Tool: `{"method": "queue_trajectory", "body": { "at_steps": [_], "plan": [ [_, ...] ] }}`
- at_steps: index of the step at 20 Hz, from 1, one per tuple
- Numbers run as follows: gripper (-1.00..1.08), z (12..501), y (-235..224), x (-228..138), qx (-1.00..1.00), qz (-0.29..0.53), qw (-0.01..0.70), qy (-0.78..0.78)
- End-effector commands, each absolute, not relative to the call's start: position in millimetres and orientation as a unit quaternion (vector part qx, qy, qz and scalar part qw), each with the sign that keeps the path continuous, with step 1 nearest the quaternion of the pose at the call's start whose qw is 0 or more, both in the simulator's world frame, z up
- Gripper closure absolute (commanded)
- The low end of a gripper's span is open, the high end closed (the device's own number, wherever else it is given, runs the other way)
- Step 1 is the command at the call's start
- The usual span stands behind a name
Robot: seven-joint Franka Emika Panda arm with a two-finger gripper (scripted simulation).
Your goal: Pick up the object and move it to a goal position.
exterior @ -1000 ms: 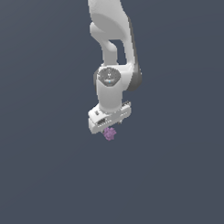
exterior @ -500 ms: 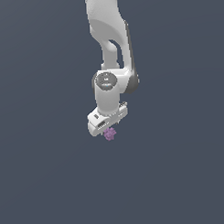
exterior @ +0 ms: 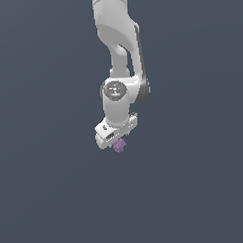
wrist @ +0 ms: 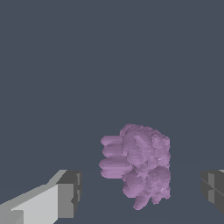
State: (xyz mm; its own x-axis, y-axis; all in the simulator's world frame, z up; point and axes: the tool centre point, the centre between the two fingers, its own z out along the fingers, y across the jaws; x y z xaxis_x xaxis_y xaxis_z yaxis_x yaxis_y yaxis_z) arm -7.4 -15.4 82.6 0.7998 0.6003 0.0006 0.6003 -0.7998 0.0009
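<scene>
The object is a small lumpy purple clump lying on the flat grey floor. In the wrist view it sits between my two grey fingertips, with a visible gap on either side, so nothing grips it. My gripper is open around it. Seen from the exterior view, the object peeks out just below the white gripper, which hangs straight down from the arm and hides the fingers.
A plain dark grey floor spreads in all directions around the arm. No other objects or edges show in either view.
The wrist has come down a little and shifted slightly toward the exterior view's left. The purple clump has stayed where it was.
</scene>
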Motion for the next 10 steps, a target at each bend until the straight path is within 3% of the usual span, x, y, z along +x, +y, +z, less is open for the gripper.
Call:
{"method": "queue_trajectory", "body": {
  "at_steps": [1,10],
  "plan": [
    [-0.92,72,-16,-8,0.949,0.0,0.0,0.317],
    [-0.92,40,-15,-8,0.948,0.0,0.0,0.318]
  ]
}}
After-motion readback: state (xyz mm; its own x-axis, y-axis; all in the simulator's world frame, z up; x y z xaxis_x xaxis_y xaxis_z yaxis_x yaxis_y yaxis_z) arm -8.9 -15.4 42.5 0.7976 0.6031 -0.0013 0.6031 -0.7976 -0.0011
